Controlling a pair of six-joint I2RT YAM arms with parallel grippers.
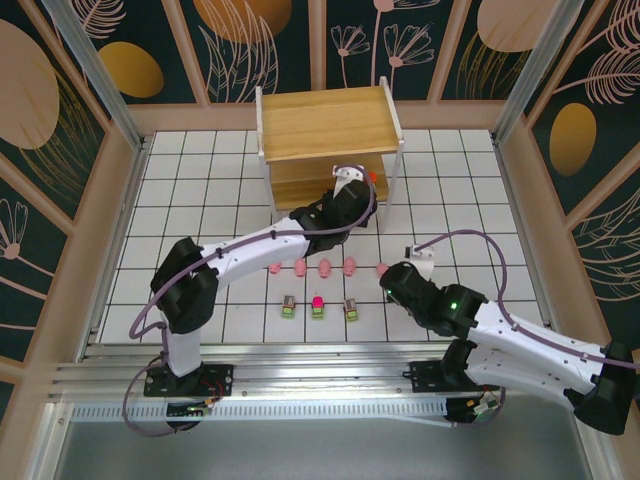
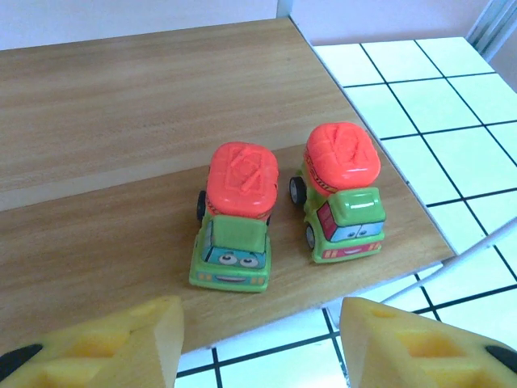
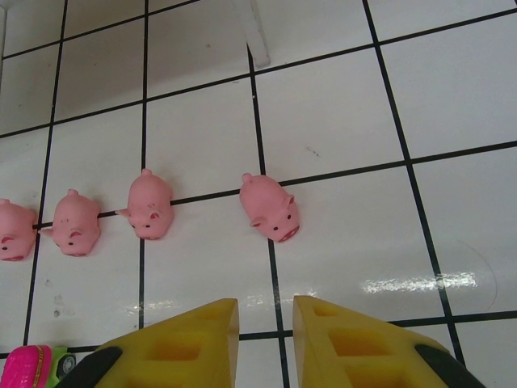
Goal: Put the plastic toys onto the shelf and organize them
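Note:
On the shelf's (image 2: 121,121) lower wooden board stand two plastic toys side by side near the front right corner: small green trucks with orange tops (image 2: 234,218) (image 2: 343,190). My left gripper (image 2: 258,343) hangs just in front of them, open and empty. The overhead view puts it (image 1: 352,180) at the shelf (image 1: 325,115). Several pink pigs (image 1: 325,268) lie in a row on the tiled floor, with three green trucks (image 1: 318,306) in front of them. My right gripper (image 3: 265,339) hovers near the rightmost pig (image 3: 271,208), its fingers a narrow gap apart with nothing between them.
A white shelf leg (image 3: 252,32) stands on the tiles beyond the pigs. A pink-topped truck (image 3: 28,368) sits at the lower left of the right wrist view. Wooden walls (image 1: 520,180) border the tiled floor on both sides.

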